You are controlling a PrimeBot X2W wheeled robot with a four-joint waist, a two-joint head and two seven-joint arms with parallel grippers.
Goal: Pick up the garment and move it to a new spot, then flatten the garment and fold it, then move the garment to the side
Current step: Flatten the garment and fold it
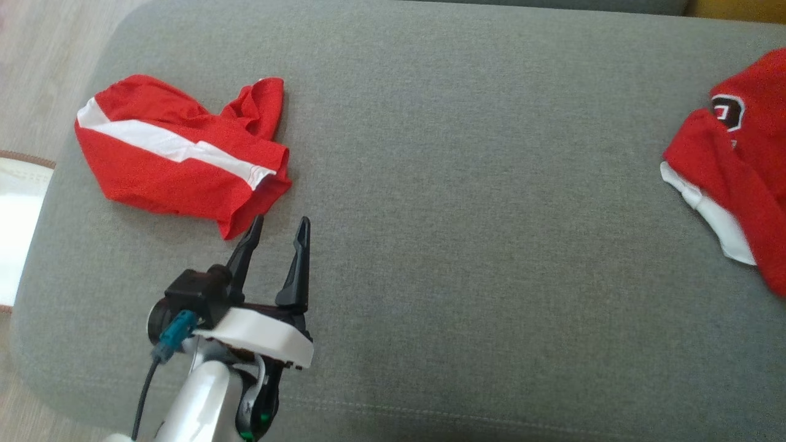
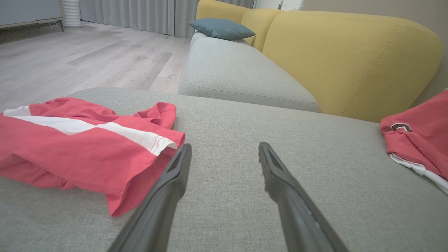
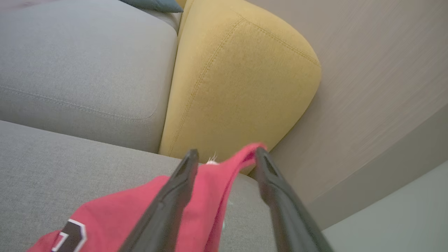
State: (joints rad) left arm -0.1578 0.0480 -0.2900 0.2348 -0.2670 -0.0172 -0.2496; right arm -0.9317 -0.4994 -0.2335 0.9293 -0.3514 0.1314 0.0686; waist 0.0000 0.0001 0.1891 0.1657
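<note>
Red shorts with a white stripe (image 1: 178,153) lie crumpled on the left of the grey cushion (image 1: 466,202). My left gripper (image 1: 280,221) is open just below and right of their lower corner, with nothing between its fingers; in the left wrist view the shorts (image 2: 80,154) lie left of the gripper (image 2: 224,147). A red jersey with a white hem and a dark patch (image 1: 737,166) lies bunched at the cushion's right edge. In the right wrist view my right gripper (image 3: 225,152) has its fingers apart, and a raised fold of the jersey (image 3: 140,213) passes between them.
A yellow backrest (image 2: 350,59) rises behind the cushion, next to a second grey seat (image 2: 238,73) with a blue pillow (image 2: 221,28). Wooden floor (image 2: 87,56) lies beyond the left edge. A white object (image 1: 18,227) sits off the cushion's left side.
</note>
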